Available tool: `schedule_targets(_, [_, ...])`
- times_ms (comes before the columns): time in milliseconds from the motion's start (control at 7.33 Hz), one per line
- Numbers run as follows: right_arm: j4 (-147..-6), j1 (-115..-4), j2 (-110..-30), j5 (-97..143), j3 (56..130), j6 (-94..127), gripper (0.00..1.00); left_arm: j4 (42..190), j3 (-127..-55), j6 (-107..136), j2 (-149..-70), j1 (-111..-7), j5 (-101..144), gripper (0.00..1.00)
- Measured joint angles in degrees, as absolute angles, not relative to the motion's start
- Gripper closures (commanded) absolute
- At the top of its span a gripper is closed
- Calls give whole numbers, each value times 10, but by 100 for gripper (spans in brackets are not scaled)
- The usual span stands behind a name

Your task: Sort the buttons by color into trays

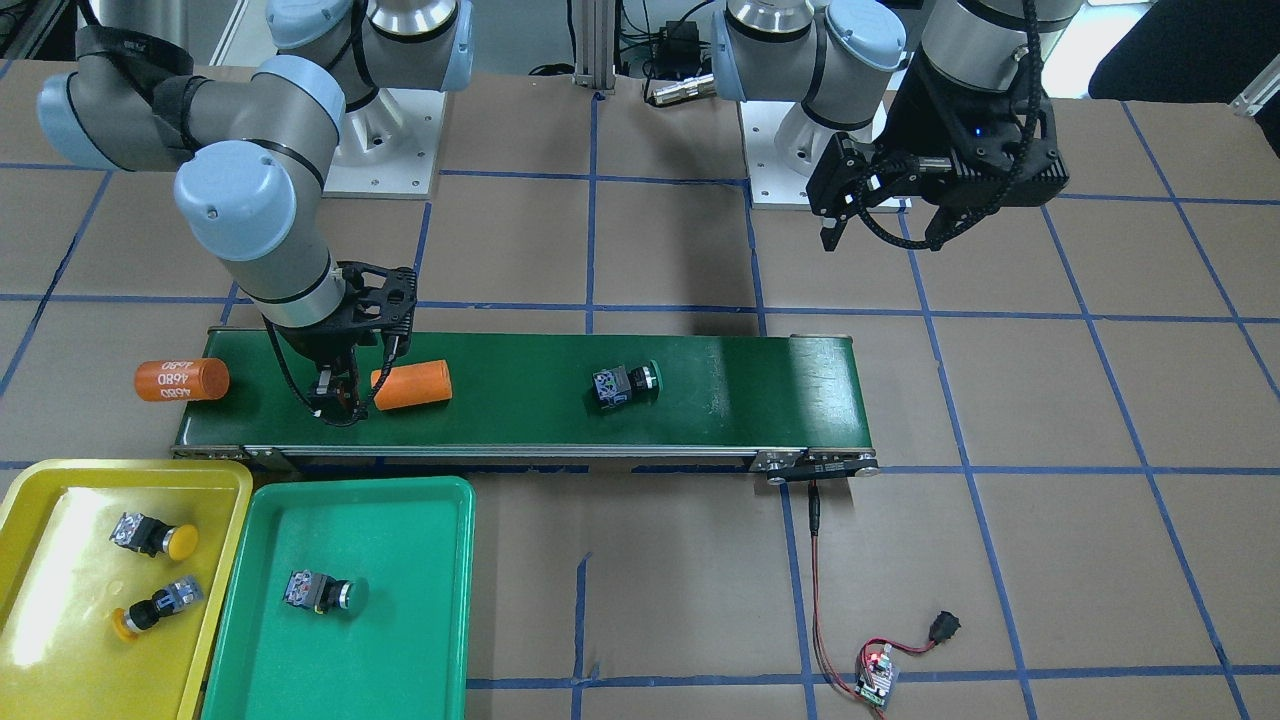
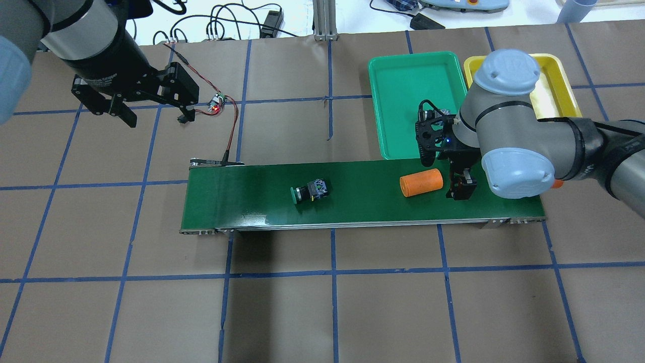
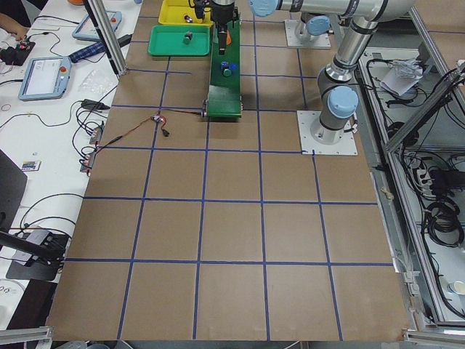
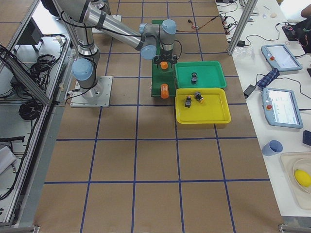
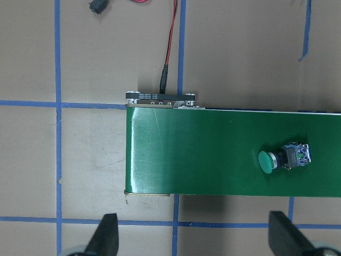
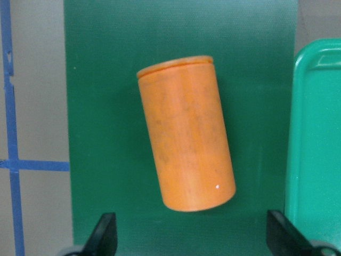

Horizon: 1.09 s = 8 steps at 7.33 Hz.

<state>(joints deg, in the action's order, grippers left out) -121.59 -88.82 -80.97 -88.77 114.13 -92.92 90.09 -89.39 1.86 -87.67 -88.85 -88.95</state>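
Right pincer (image 6: 194, 240) is hanging wide open over the conveyor belt (image 1: 530, 410) beside the orange cylinder (image 6: 186, 133), probably waiting for the green button (image 1: 625, 385) lying mid-belt to ride toward the green tray (image 1: 400, 640), left pincer (image 5: 195, 234) idling open.

Brown table (image 3: 232, 240), blue tape grid (image 3: 290, 202), white side bench (image 3: 51, 131)

Brown taped table (image 1: 1050, 400) — conveyor belt (image 1: 720, 390), yellow tray (image 1: 60, 660), green tray (image 1: 400, 560), wired board (image 1: 876, 680)

yellow tray (image 1: 60, 650), green tray (image 1: 350, 670), orange cylinder (image 1: 415, 385)
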Motion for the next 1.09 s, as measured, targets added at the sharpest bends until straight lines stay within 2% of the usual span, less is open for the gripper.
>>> schedule_targets(1091, [-1237, -909, -794, -889, 1141, -909, 0, 900, -895, 22, -878, -888, -890, 0])
